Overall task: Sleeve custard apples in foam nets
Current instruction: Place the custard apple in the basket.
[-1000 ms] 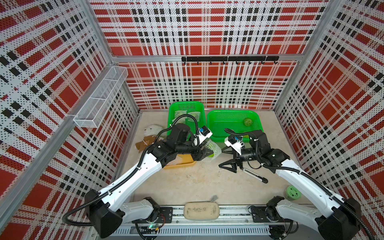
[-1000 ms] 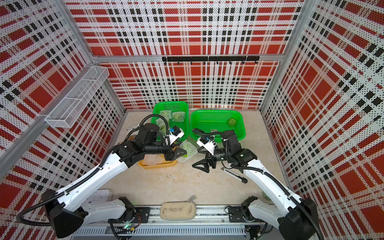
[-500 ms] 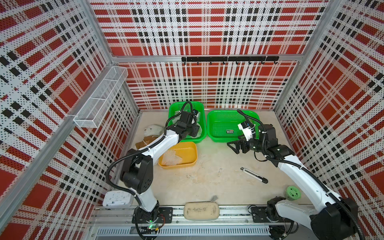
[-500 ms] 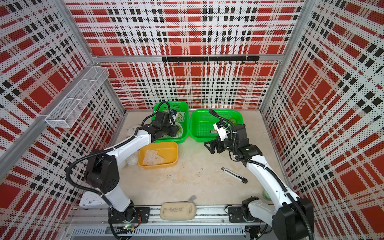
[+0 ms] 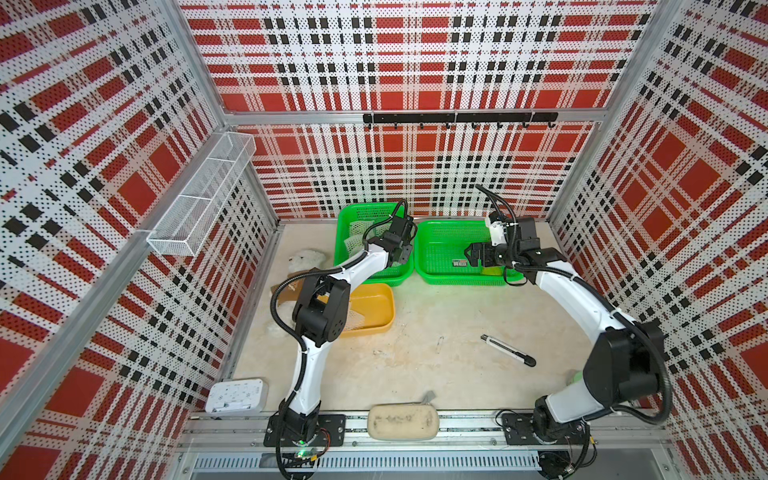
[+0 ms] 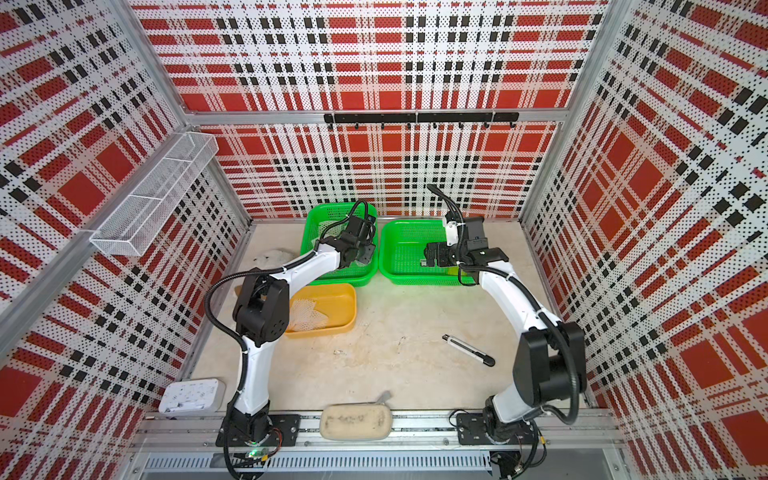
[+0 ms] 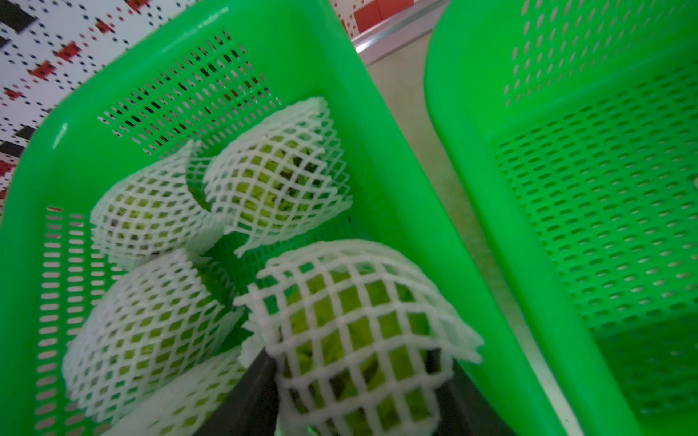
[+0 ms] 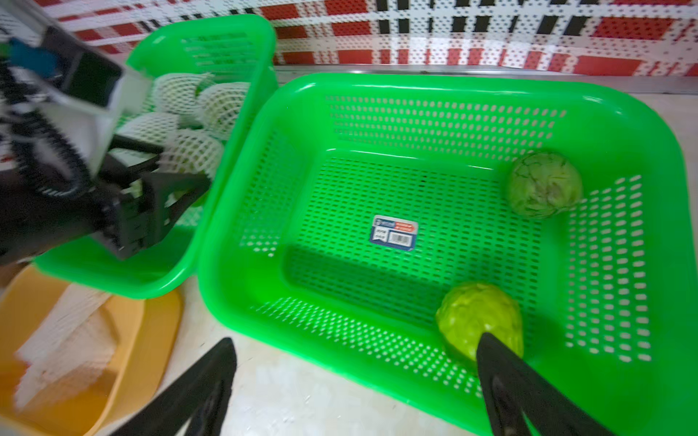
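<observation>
- left gripper (image 7: 349,356): fingers (image 7: 245,396) about half spread, pinching a sleeved custard apple (image 7: 359,321) between them (yellow-green skin shows through the net's holes).
- Its foam net (image 7: 377,264) wraps over the fruit and flares out past both fingers.
- The held fruit sits inside the walls of the first green basket (image 7: 340,94). Can't tell if it rests on the floor.
- Beyond the fingertips, same basket: other sleeved custard apples (image 7: 279,177), bunched together and touching.
- right gripper (image 8: 355,339): fingers (image 8: 517,396) spread wide, nothing between them.
- One fingertip lines up with a bare custard apple (image 8: 479,317) in the second green basket (image 8: 453,87). The tip overlaps the fruit in the right wrist view; can't tell if they touch.
- The other finger hangs over that basket too; the tabletop (image 8: 302,396) only shows behind it in the right wrist view.
- A second bare custard apple (image 8: 544,185) lies farther beyond the fingertips, near the basket's wall.
- Spare foam nets (image 8: 64,339) lie in the yellow tray (image 8: 158,339), off to the other finger's side, well apart from both fingers.
- In both top views each gripper hangs over its own basket.
</observation>
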`<state>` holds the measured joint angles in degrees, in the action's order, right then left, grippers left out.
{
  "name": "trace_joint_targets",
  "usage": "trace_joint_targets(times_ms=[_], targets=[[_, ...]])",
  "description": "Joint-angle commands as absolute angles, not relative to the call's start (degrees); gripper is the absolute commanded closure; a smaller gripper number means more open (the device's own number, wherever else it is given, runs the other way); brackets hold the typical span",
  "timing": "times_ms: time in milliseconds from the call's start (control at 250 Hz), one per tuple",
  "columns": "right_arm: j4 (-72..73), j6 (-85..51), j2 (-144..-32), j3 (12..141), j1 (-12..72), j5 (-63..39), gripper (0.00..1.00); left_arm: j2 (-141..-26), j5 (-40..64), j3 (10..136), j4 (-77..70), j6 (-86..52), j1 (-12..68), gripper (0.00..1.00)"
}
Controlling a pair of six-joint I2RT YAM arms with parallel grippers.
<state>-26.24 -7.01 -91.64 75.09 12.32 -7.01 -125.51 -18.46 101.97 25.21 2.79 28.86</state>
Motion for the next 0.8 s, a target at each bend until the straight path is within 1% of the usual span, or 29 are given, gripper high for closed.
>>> trace_joint_targets(times_ms=[0, 40, 124, 236, 248, 256, 356, 512, 800], targets=[[-27.2, -8.1, -97.5, 79.5, 11.4, 2.1, 0.00, -128.1, -20.5, 104.5, 28.0, 0.2, 28.0, 0.58], [-27.2, -8.9, -100.1, 81.4, 11.1, 3.2, 0.00, -128.6, -20.1, 104.7, 27.9, 0.0, 27.7, 0.54], [-26.8, -10.1, -105.5, 85.2, 10.7, 6.3, 0.01, -129.5, -18.8, 104.9, 27.5, -0.7, 27.1, 0.37], [-28.2, -11.9, -111.8, 90.5, 10.5, 11.6, 0.03, -129.3, -15.4, 104.7, 27.7, -2.0, 26.0, 0.09], [-28.3, -11.9, -112.4, 91.1, 10.5, 12.2, 0.03, -129.1, -15.0, 104.7, 27.7, -2.1, 25.8, 0.02], [-28.3, -12.1, -112.8, 91.4, 10.5, 12.6, 0.03, -129.0, -14.9, 104.6, 27.8, -2.3, 25.8, 0.00], [-29.2, -13.7, -117.6, 96.1, 9.6, 15.2, 0.03, -125.5, -12.6, 102.6, 27.5, -3.4, 25.0, 0.01], [-33.9, -15.4, -125.8, 106.0, 8.2, 18.0, 0.03, -116.6, -8.5, 98.9, 27.5, -4.7, 24.4, 0.01], [-37.0, -17.3, -135.6, 117.2, 6.9, 20.9, 0.04, -100.5, -3.7, 88.6, 27.6, -7.0, 25.1, 0.01]])
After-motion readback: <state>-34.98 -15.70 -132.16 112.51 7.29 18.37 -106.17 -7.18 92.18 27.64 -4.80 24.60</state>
